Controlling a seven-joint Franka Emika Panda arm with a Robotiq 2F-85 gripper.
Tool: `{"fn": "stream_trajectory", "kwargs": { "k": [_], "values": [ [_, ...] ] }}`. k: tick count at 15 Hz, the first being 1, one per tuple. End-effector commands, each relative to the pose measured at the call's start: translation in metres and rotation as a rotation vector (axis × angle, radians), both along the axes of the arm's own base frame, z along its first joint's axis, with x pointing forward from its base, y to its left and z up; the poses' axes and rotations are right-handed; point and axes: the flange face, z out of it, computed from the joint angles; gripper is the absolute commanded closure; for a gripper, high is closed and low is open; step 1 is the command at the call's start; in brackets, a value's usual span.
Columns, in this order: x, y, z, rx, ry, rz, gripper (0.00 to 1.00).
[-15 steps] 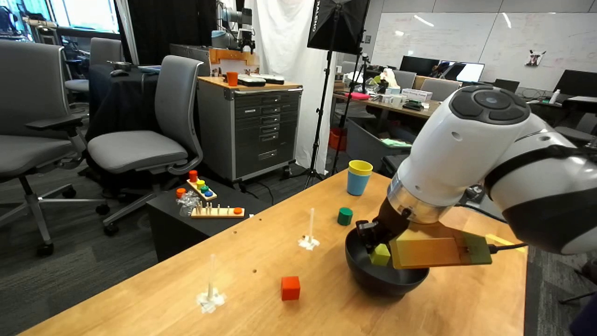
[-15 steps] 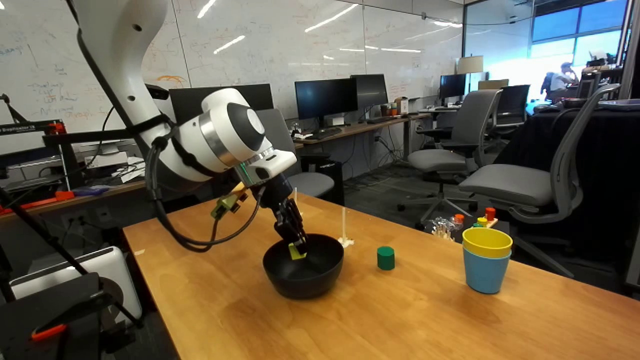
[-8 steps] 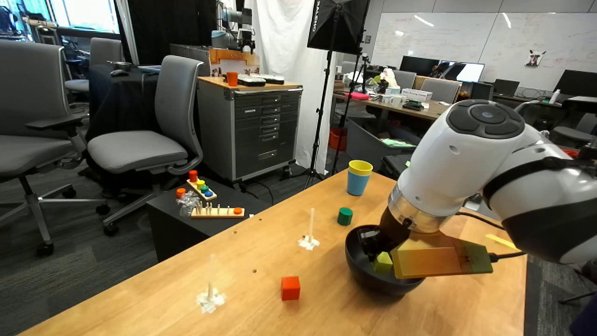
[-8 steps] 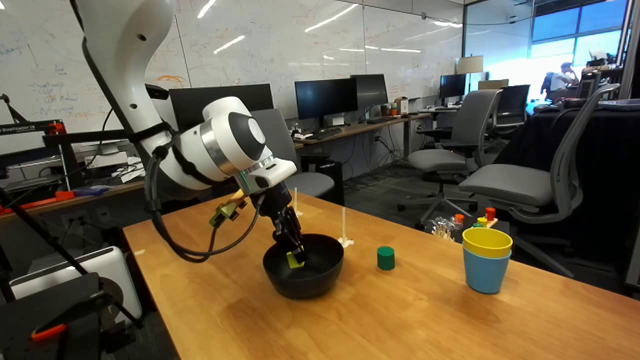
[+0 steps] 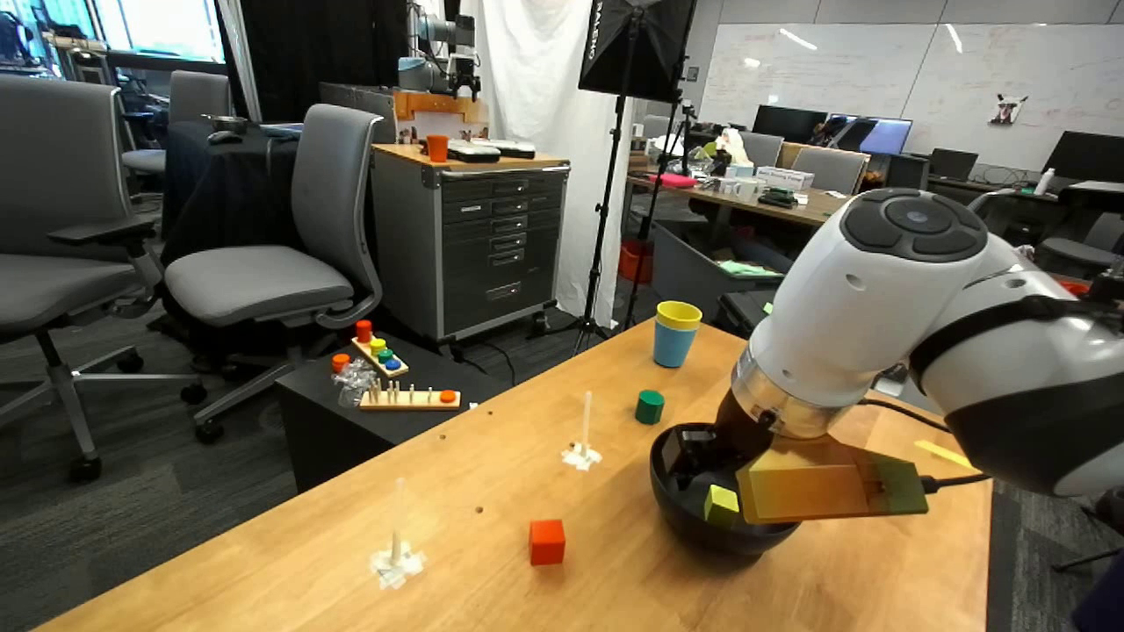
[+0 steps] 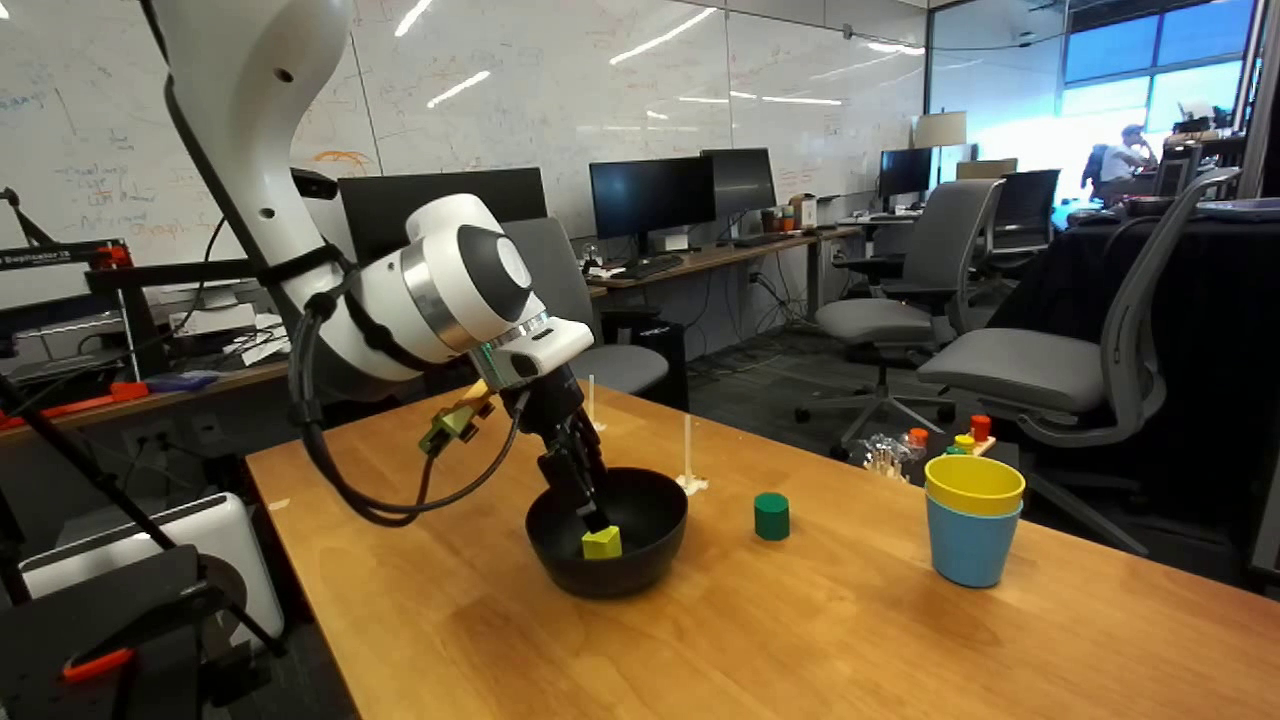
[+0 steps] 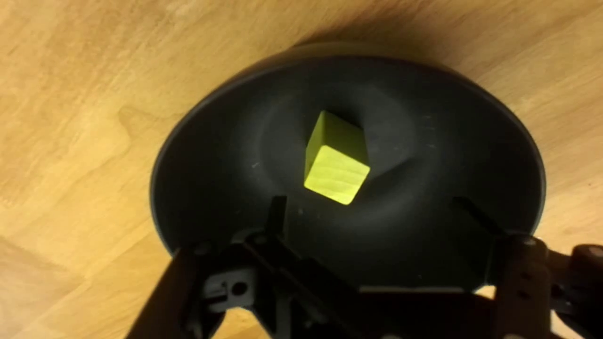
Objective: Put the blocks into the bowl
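One yellow block point(image 7: 337, 175) lay loose inside the black bowl point(image 6: 635, 565), and the hand point(image 7: 372, 208) reached in too — its fingers point(image 7: 278, 214) apart, gripping nothing. The green block point(image 5: 650, 407) and red-orange block point(image 5: 547, 542) sat outside on the desk point(image 5: 474, 579), apparently awaiting their turn. With those fingers inside, a sideways exit risked catching and tipping the bowl — an early squeeze risked nudging the yellow block. "Duplicator" was legible on a black frame point(image 6: 60, 256); sideways lettering on the softbox point(image 5: 654, 57) and handwriting on the whiteboard point(image 6: 540, 130) could not be made out.
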Motion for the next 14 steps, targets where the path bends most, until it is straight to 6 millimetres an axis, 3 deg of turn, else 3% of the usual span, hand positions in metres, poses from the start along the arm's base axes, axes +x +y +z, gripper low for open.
{"fn": "stream_trajectory", "kwargs": {
  "k": [1, 7, 14],
  "values": [
    [0.003, -0.003, 0.003, 0.019, -0.013, -0.018, 0.00],
    [-0.001, 0.018, 0.015, 0.106, 0.040, -0.041, 0.00],
    [0.002, 0.061, 0.063, 0.188, 0.023, 0.040, 0.00]
  ]
}}
